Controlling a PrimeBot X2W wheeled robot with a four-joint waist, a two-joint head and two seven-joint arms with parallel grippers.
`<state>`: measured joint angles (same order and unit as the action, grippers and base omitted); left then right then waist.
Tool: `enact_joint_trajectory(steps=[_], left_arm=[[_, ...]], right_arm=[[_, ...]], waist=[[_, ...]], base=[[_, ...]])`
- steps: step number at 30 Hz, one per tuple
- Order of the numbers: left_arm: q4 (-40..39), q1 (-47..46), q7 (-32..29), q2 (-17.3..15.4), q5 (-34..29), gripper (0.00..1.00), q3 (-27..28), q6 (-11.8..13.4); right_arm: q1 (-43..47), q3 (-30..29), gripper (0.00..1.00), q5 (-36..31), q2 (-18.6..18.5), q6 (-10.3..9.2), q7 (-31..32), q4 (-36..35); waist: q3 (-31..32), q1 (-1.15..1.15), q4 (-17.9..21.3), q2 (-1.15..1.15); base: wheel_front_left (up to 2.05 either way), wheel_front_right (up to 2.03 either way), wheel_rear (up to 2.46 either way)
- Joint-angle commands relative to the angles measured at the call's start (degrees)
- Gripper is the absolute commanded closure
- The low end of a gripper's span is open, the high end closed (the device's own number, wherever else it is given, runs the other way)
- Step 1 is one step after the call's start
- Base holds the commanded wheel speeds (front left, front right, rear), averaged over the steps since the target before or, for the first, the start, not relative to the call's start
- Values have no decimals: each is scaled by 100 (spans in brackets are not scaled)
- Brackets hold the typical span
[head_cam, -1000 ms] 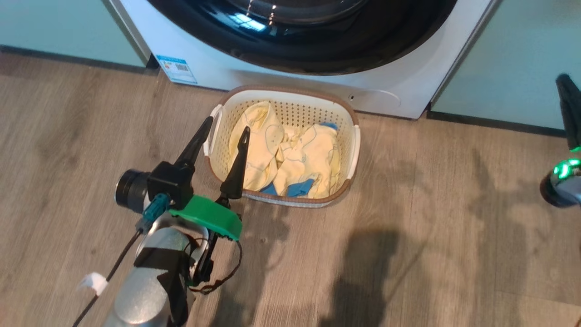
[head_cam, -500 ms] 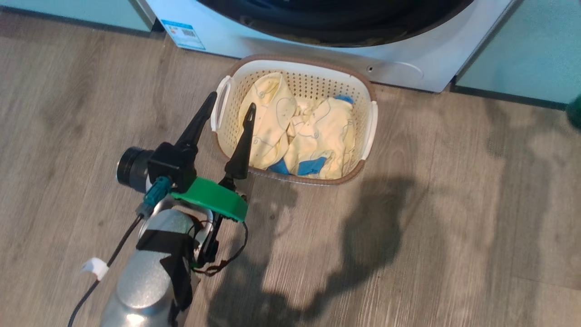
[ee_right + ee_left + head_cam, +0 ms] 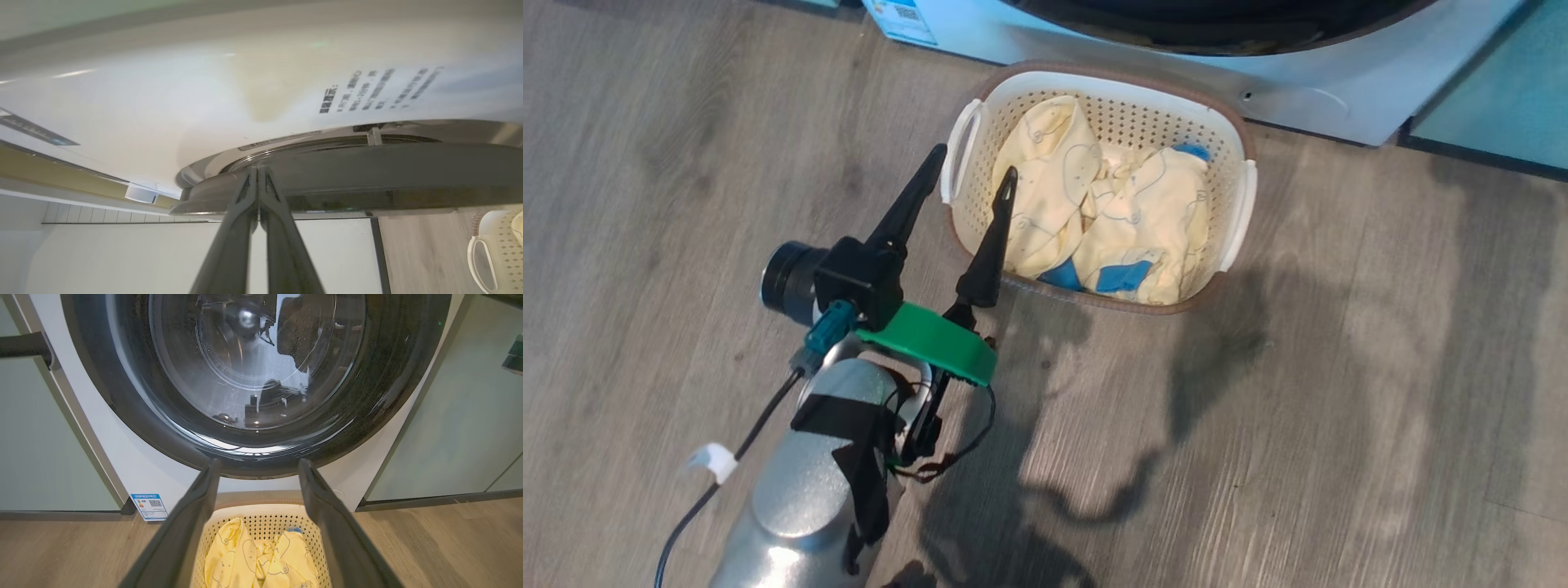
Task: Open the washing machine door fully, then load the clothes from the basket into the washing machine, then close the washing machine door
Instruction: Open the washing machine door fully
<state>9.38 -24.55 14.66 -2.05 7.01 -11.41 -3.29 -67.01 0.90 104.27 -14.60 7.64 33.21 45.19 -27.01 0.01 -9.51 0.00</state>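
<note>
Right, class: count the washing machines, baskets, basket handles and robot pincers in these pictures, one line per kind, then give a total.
Washing machine: 1
Basket: 1
Basket handles: 2
Pincers: 2 (left pincer open, right pincer shut)
Total: 6

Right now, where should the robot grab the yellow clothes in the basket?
Probably the raised fold of the clothes, pinched from above: they lie loosely bunched, and the basket walls block the sides. The open left gripper hovers by its rim.
</note>
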Motion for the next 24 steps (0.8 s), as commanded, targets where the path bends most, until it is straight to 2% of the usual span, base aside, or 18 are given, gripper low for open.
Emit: enact_joint_trajectory(steps=[1, 12, 24], left_arm=[[-200, -129, 34, -85, 38, 0, 142, 51], [-256, -176, 34, -84, 170, 0, -85, 182], [-301, -234, 34, -83, 231, 0, -182, 249]], right_arm=[[-338, 86, 100, 0, -36, -15, -7, -39], [-1199, 356, 100, 3, -63, -15, -22, 874], [-1580, 802, 100, -289, 30, -15, 136, 1366]], waist=[[-54, -1, -71, 0], [-202, -1, -275, 0], [-344, -1, -321, 0]], base=[[0, 0, 0], [0, 0, 0], [0, 0, 0]])
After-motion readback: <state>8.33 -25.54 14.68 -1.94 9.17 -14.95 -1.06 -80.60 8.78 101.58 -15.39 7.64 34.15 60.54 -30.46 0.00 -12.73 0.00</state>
